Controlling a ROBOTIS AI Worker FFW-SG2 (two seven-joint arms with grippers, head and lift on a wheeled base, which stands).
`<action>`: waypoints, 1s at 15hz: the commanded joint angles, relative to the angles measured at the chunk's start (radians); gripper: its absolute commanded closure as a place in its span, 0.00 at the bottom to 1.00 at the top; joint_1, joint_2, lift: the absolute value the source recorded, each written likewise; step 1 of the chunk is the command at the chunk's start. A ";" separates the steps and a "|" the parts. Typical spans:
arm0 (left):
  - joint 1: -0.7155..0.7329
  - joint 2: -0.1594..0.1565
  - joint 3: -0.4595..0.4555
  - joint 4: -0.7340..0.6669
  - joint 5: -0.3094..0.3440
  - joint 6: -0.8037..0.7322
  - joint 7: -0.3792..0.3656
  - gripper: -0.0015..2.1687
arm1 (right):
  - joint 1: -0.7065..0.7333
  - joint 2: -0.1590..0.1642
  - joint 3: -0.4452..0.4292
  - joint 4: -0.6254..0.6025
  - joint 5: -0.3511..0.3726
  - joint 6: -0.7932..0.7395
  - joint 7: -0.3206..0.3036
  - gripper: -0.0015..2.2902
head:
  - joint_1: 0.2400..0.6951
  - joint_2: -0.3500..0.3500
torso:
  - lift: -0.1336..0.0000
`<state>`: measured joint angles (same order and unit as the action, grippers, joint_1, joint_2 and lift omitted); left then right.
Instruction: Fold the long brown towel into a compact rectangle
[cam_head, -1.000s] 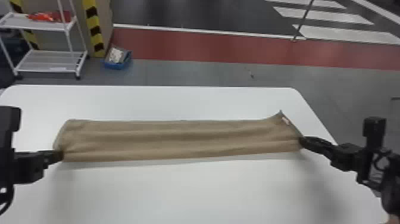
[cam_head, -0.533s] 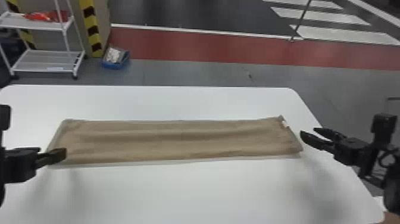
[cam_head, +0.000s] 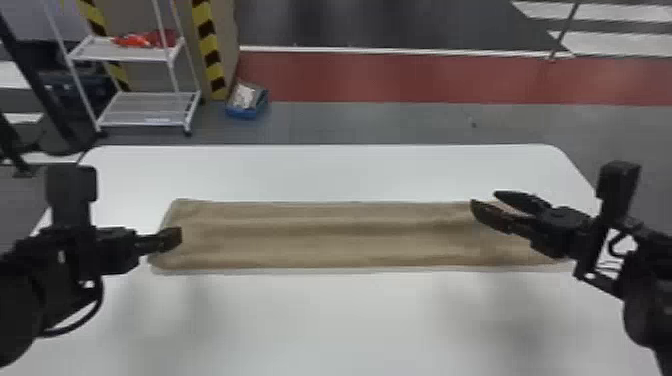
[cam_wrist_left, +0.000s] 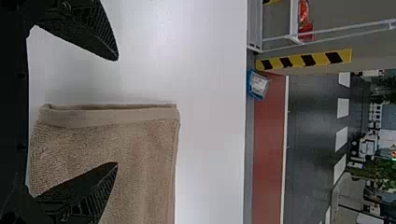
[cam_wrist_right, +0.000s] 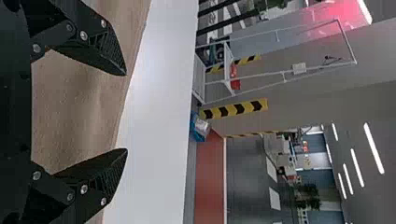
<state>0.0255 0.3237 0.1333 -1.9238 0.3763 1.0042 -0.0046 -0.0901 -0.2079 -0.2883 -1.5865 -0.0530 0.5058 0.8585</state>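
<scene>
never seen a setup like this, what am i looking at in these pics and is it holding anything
This is a two-armed robot working at a white table. The wide picture comes from a camera on its head, looking forward and down, with its left arm at the left and its right arm at the right. The other two come from cameras on the wrists and are turned sideways.

On the table lies a long brown cloth towel. The black two-fingered left gripper is over its left end, the matching right gripper over its right part. Both are open and hold nothing.
</scene>
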 joint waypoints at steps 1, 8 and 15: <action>-0.016 0.000 -0.011 0.034 0.000 -0.005 -0.002 0.06 | -0.034 0.054 0.109 0.013 0.058 0.000 -0.006 0.84 | 1.00 0.56 | 0.04; -0.032 -0.002 -0.037 0.091 -0.005 -0.066 0.000 0.07 | -0.069 0.093 0.258 0.154 0.107 -0.092 -0.050 0.88 | 1.00 0.73 | 0.04; -0.039 0.000 -0.053 0.118 -0.013 -0.063 -0.014 0.25 | -0.060 0.094 0.256 0.172 0.101 -0.111 -0.053 0.88 | 1.00 0.76 | 0.04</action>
<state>-0.0125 0.3236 0.0818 -1.8074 0.3639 0.9393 -0.0137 -0.1523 -0.1135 -0.0275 -1.4210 0.0509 0.3997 0.8053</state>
